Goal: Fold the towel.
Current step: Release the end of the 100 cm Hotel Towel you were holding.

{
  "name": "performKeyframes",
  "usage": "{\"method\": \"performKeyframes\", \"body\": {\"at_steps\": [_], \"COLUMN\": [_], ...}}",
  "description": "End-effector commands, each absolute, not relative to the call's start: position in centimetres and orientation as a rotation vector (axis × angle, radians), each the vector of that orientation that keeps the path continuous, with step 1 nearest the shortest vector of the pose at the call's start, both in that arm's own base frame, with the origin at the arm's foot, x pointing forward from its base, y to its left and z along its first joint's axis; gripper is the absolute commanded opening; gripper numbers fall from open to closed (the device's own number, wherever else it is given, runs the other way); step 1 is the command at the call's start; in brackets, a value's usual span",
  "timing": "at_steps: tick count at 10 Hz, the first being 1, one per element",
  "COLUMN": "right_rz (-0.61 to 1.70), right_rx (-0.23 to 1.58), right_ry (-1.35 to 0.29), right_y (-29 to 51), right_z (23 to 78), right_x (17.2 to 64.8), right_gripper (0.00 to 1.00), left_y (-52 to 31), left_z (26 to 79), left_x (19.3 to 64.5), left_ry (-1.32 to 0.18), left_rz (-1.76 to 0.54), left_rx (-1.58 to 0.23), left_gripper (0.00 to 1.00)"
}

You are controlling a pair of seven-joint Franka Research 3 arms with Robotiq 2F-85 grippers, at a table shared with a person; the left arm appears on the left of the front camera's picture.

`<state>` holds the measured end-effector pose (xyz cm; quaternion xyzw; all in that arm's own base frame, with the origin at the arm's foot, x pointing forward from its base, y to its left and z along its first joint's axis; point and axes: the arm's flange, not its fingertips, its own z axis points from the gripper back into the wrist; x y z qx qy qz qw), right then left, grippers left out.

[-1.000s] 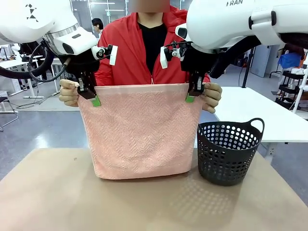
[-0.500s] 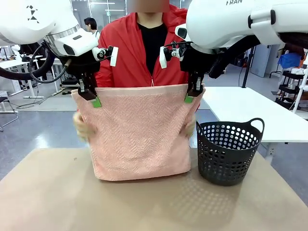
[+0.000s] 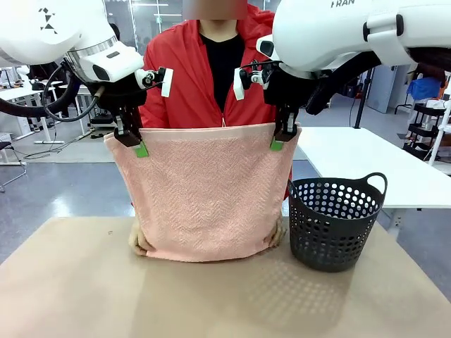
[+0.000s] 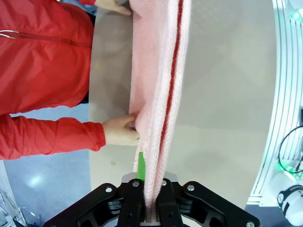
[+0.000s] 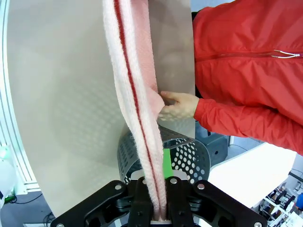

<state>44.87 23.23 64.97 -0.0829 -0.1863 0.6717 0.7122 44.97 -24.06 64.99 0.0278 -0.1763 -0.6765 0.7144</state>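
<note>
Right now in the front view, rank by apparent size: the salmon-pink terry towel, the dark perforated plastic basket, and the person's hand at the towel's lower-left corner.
Largest: salmon-pink terry towel.
Then: dark perforated plastic basket.
Smallest: person's hand, partly hidden behind the towel.

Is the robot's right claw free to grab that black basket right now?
Probably not: the right claw is clamped on a top corner of the towel, so it is occupied. The basket itself stands unblocked just below it.

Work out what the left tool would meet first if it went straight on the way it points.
The left tool clamps the towel; straight below, probably the person's hand, then the table.
</note>
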Motion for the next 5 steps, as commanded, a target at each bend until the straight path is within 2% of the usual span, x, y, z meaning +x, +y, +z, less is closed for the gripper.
{"method": "performKeyframes", "body": {"at_steps": [1, 5], "right_rz": [1.49, 1.49], "right_rx": [-0.195, -0.195], "right_ry": [-0.411, -0.411], "right_y": [23.03, 23.03], "right_z": [65.08, 65.08], "right_x": [44.91, 44.91], "right_gripper": [0.0, 0.0], "left_y": [-23.9, -23.9], "left_z": [65.22, 65.22], "left_x": [45.0, 45.0], "left_ry": [-0.395, -0.395], "left_rz": [-1.499, -1.499], "left_rx": [0.065, 0.065], "left_gripper": [0.0, 0.0]}}
